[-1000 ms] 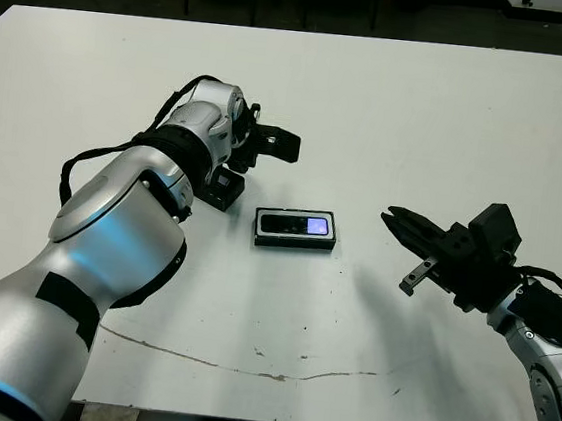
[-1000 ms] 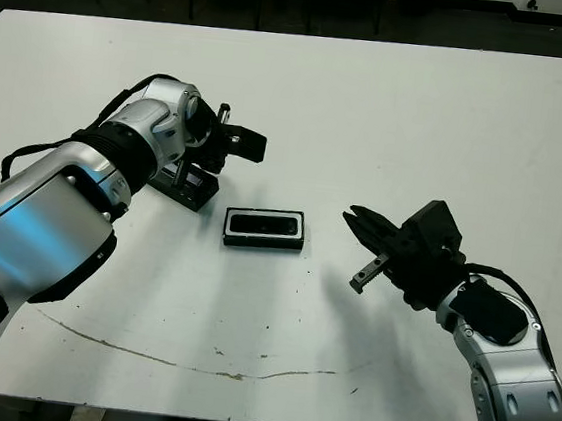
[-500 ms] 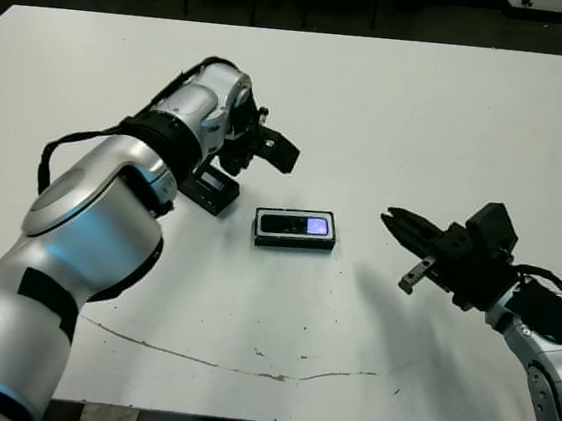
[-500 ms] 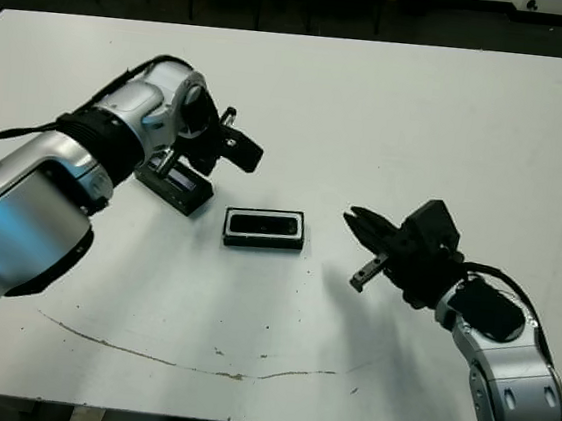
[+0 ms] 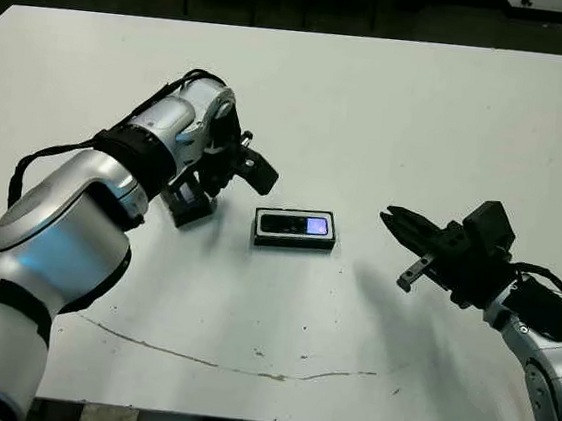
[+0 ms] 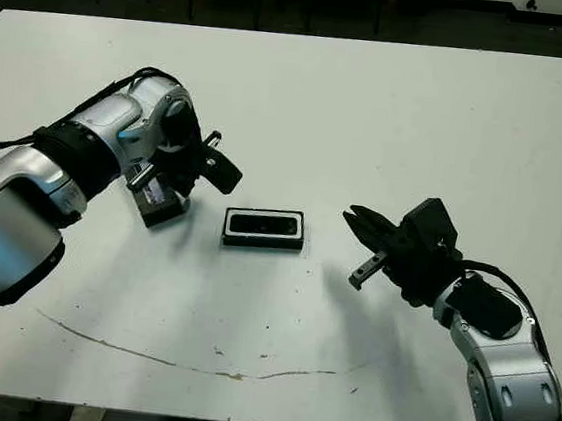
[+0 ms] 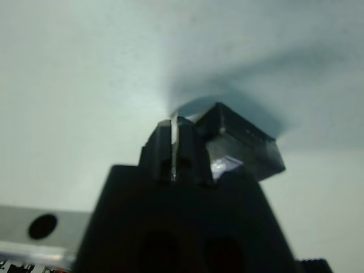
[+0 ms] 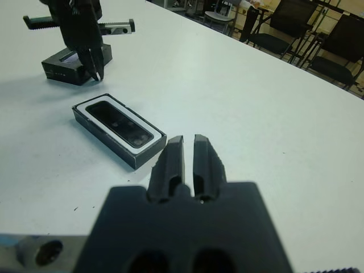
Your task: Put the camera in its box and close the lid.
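The box (image 5: pixel 294 243), a black tray with a white lining, lies mid-table, and the camera (image 5: pixel 295 225) rests inside it with light reflecting off its glossy front. To the box's left sits the lid (image 5: pixel 189 206), turned at an angle. My left gripper (image 7: pixel 175 122) is shut and empty, pointing down, its tips right at the lid's (image 7: pixel 244 145) edge. My right gripper (image 5: pixel 393 218) hovers to the right of the box, shut on nothing and pointing toward the box (image 8: pixel 85 114).
A long thin crack line (image 5: pixel 244 368) runs across the white table (image 5: pixel 422 115) near its front edge. Dark chairs (image 8: pixel 296 17) stand beyond the far side of the table.
The lid has slid toward the front left and turned, with my left gripper swinging down and left along with it. The box, camera and right arm have stayed put.
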